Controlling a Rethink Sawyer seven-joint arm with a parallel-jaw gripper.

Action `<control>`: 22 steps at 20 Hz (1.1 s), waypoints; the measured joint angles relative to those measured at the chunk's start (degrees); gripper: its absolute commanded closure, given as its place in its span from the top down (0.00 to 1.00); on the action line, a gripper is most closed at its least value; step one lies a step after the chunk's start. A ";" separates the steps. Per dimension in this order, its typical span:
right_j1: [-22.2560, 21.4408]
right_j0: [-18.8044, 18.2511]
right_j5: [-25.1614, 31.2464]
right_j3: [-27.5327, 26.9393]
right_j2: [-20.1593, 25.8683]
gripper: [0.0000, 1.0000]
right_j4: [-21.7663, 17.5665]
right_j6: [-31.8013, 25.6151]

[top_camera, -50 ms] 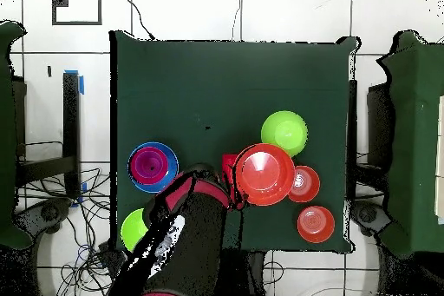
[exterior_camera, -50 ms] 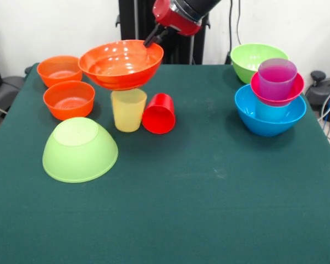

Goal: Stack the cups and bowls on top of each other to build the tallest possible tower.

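Observation:
The wide orange bowl point(exterior_camera, -50 ms: 121, 63) point(top_camera, -50 ms: 264, 174) is held tilted over the upright yellow cup point(exterior_camera, -50 ms: 128, 110). My gripper point(exterior_camera, -50 ms: 153, 38) point(top_camera, -50 ms: 235, 194) comes down at the bowl's far right rim and pinches it. Beside the yellow cup the red cup point(exterior_camera, -50 ms: 159, 113) point(top_camera, -50 ms: 228, 164) lies on its side. At the right stands a stack: the blue bowl point(exterior_camera, -50 ms: 269, 116) point(top_camera, -50 ms: 153, 166), a light blue cup inside it, the magenta bowl point(exterior_camera, -50 ms: 278, 93) on that, and the purple cup point(exterior_camera, -50 ms: 276, 78) on top.
Two small orange bowls point(exterior_camera, -50 ms: 59, 70) point(exterior_camera, -50 ms: 69, 99) stand at the left. A lime green bowl point(exterior_camera, -50 ms: 80, 149) point(top_camera, -50 ms: 284, 133) lies upside down in front of them. Another lime green bowl point(exterior_camera, -50 ms: 257, 60) point(top_camera, -50 ms: 134, 227) stands upright behind the blue stack. The table point(exterior_camera, -50 ms: 209, 198) is covered in green cloth.

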 measured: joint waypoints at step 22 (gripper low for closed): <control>-0.34 -0.54 0.01 -0.12 -0.23 1.00 0.01 0.00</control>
